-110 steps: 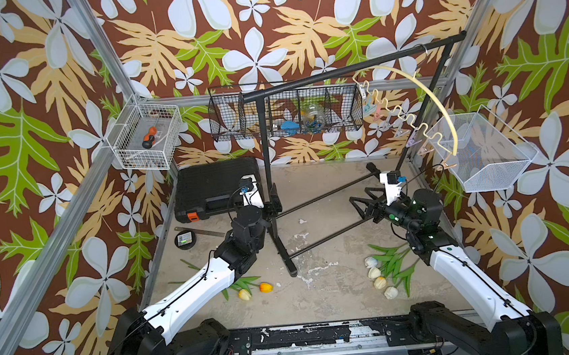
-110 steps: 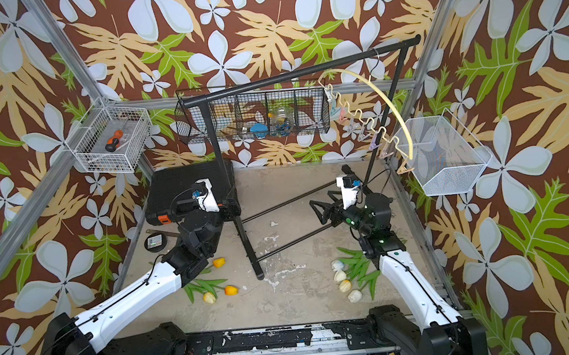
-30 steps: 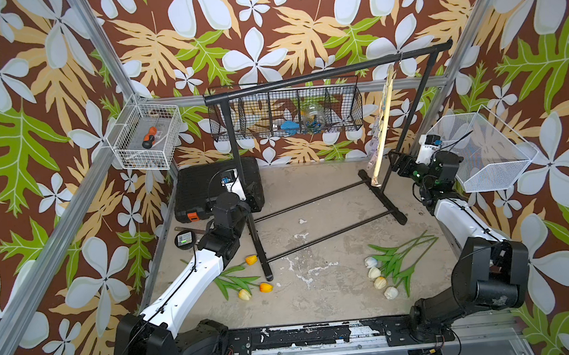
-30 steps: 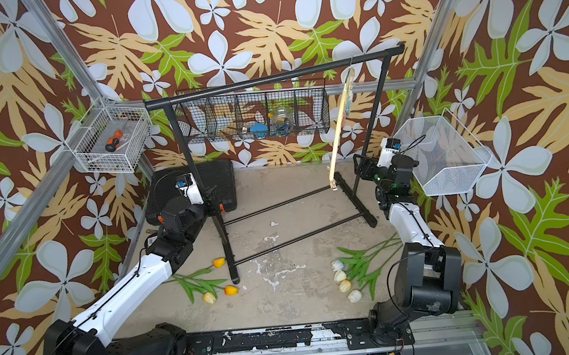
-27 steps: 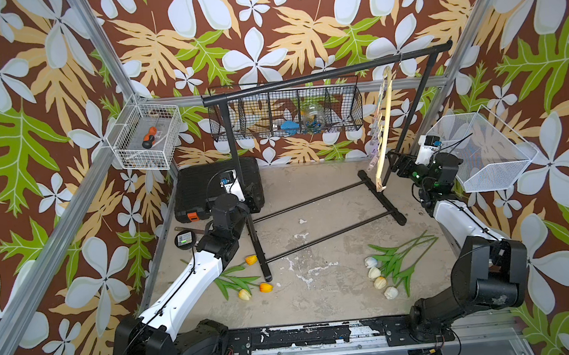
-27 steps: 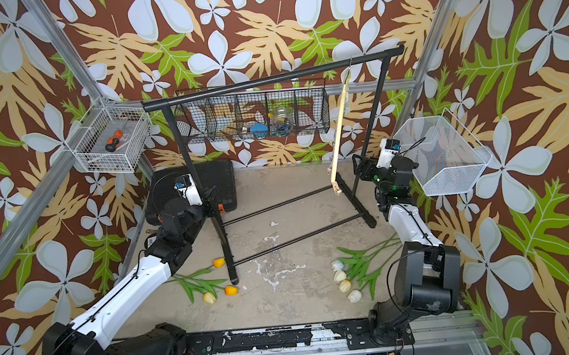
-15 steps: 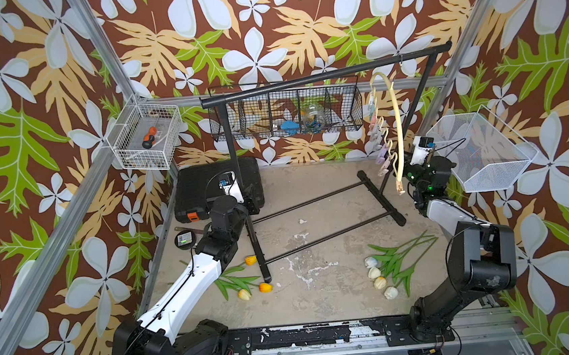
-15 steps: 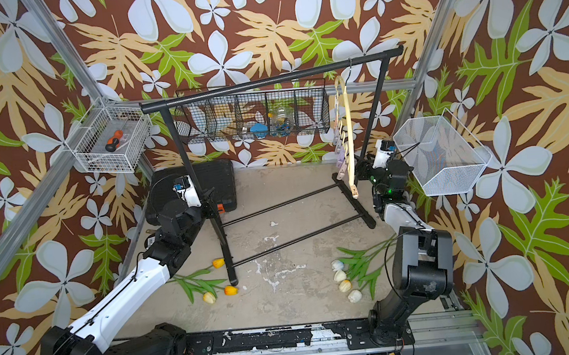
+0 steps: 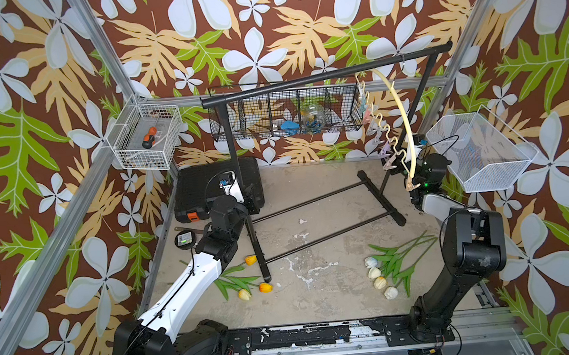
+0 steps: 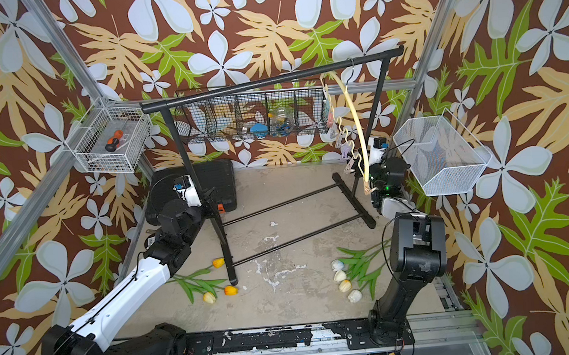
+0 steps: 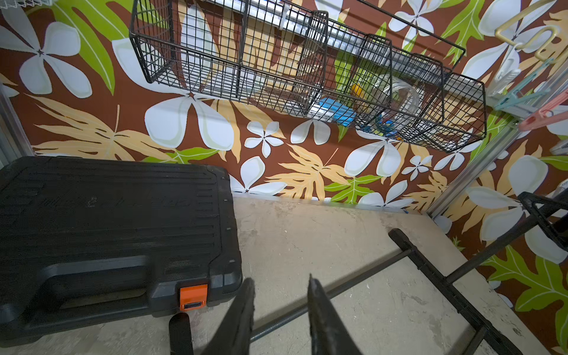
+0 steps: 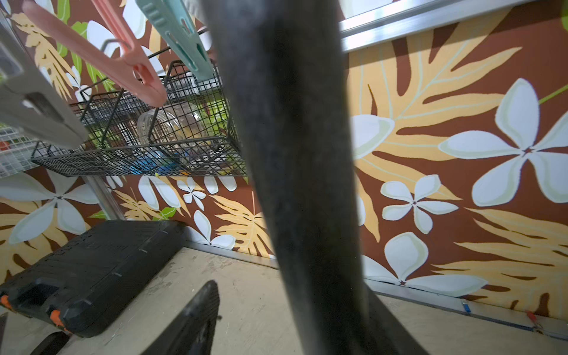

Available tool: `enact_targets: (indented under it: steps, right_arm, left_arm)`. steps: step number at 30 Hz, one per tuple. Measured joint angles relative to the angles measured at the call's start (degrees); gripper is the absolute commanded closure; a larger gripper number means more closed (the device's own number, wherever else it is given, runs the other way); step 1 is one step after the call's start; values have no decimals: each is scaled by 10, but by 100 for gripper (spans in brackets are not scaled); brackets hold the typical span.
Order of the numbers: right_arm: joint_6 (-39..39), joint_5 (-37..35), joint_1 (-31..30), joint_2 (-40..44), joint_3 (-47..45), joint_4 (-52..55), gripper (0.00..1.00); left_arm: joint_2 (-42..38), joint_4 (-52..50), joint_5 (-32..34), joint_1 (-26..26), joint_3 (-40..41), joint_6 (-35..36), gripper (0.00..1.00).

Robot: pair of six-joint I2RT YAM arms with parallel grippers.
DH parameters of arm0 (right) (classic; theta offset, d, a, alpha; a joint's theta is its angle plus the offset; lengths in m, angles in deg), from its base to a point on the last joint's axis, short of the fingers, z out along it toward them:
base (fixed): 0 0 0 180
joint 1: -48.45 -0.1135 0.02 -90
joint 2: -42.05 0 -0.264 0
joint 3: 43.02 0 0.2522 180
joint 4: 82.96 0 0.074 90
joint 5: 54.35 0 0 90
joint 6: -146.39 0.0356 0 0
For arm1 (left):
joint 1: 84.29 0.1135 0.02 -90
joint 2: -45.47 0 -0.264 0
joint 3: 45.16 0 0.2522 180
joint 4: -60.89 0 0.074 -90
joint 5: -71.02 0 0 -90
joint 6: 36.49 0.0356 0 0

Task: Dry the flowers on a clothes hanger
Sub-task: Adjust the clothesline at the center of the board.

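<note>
a white wire basket point(image 9: 146, 137) is fixed to the left wall frame, and a screwdriver point(image 9: 149, 140) lies in it. below it, a black tool case point(image 9: 203, 189) lies flat on the floor in the back left corner.

the left gripper point(image 11: 279, 281) sits just in front of the case, beside the left upright of the black garment rack point(image 9: 302, 78). in the left wrist view its jaws stand slightly apart with nothing between them. only bare floor and a base bar of the rack show through the gap.

the orange-yellow flowers point(image 9: 239, 280) lie on the floor next to the rack's left foot, with their stems reaching to the left arm. a black wire basket point(image 9: 288, 114) hangs on the back wall behind the rack's top bar. the white flowers point(image 9: 394, 263) lie on the floor at front right, apart from the rack.

the clothes hanger point(image 9: 400, 105) hangs by its metal hook from the top bar near the bar's right end. both top views show it at a steep angle. pastel clothespins point(image 9: 373, 121) dangle from its wavy lower bar.

the right gripper point(image 9: 412, 170) is at the right upright, beside the lower tip of the clothes hanger. in the right wrist view the upright fills the centre; one finger point(image 12: 196, 319) shows beside it and the other is hidden. whether the jaws clamp the upright or stand spread cannot be told.

a white mesh basket point(image 9: 485, 157) is mounted on the right wall.
</note>
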Motion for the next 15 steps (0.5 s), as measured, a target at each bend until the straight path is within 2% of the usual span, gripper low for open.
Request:
enact_targets:
  steps: [4, 15]
  right_arm:
    - [-11, -11, 4, 33, -45, -10, 39]
    - [-23, -57, 15, 132, -152, -16, 38]
  left_arm:
    - [4, 4, 3, 0, -1, -1, 85]
    - [12, 16, 9, 1, -1, -1, 85]
